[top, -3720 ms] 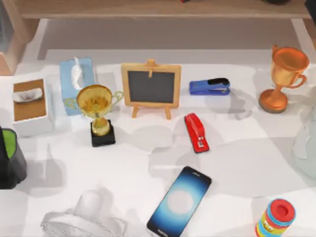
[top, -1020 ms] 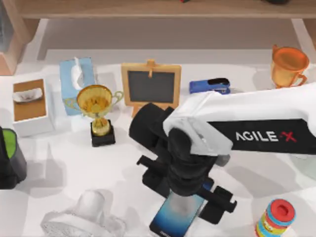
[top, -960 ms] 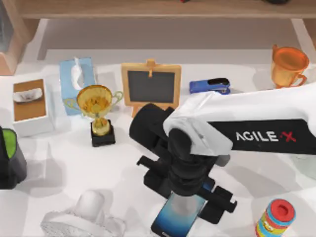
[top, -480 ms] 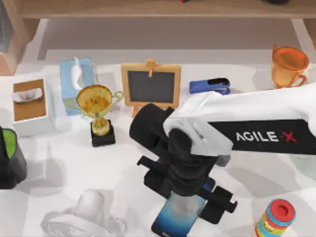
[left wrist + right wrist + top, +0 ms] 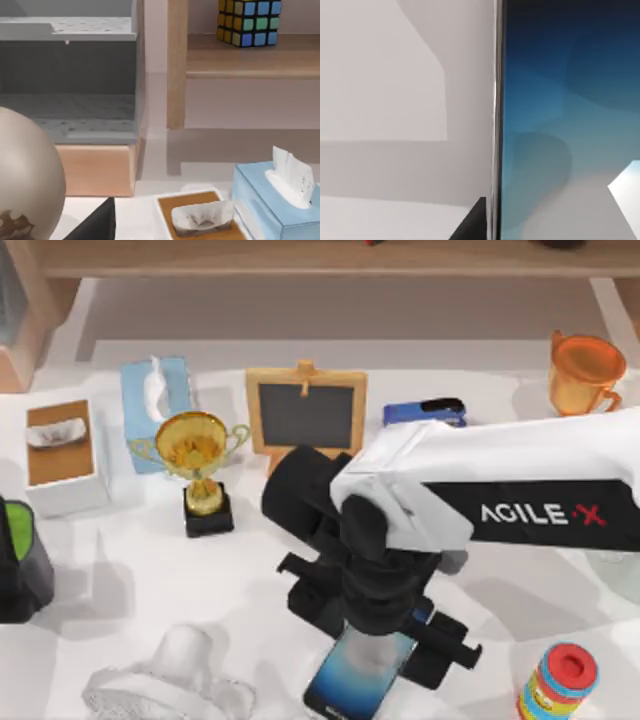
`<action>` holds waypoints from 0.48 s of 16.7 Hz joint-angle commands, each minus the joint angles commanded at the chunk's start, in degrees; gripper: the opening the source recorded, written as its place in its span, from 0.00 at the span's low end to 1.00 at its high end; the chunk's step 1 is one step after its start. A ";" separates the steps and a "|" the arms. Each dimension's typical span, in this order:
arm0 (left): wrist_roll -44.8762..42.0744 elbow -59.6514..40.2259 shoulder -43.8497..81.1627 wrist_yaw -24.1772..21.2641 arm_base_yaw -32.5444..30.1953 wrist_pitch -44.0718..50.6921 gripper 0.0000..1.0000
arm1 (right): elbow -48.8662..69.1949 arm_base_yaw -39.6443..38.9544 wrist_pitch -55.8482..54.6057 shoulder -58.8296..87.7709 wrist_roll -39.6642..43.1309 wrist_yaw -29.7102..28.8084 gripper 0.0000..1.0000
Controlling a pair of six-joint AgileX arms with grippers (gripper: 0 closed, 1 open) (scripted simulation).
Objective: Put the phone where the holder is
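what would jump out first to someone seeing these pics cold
The big white right arm reaching in from the table's right side, its black pincer down over the glowing blue phone near the front edge. Next, the shiny gold trophy left of centre, beside the small chalkboard easel, and the orange trophy at the far right. The left wrist view adds a colourful puzzle cube on a wooden shelf.

Phone [image 5: 357,677]: glossy glass screen, thin metallic edge. Gold trophy [image 5: 192,444]: shiny metal look. Chalkboard [image 5: 306,415]: matt slate, pale wood frame. Surface [image 5: 130,570]: smooth matt white. Tissue [image 5: 291,175]: soft paper.
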State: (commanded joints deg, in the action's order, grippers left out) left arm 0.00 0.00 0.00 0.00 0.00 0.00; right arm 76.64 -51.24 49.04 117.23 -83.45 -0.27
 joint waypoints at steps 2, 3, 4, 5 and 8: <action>0.00 0.00 0.00 0.00 0.00 0.00 1.00 | 0.64 0.08 1.52 -0.57 -0.06 0.05 0.00; 0.00 0.00 0.00 0.00 0.00 0.00 1.00 | 1.03 0.09 2.16 -0.95 -0.04 0.02 0.00; 0.00 0.00 0.00 0.00 0.00 0.00 1.00 | 1.32 0.11 2.59 -1.26 -0.03 0.03 0.00; 0.00 0.00 0.00 0.00 0.00 0.00 1.00 | 1.36 0.11 2.64 -1.30 -0.03 0.04 0.00; 0.00 0.00 0.00 0.00 0.00 0.00 1.00 | 1.20 0.09 2.48 -1.03 -0.12 0.04 0.00</action>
State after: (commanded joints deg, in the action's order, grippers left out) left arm 0.00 0.00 0.00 0.00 0.00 0.00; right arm 77.84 -51.15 51.52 116.19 -83.57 -0.22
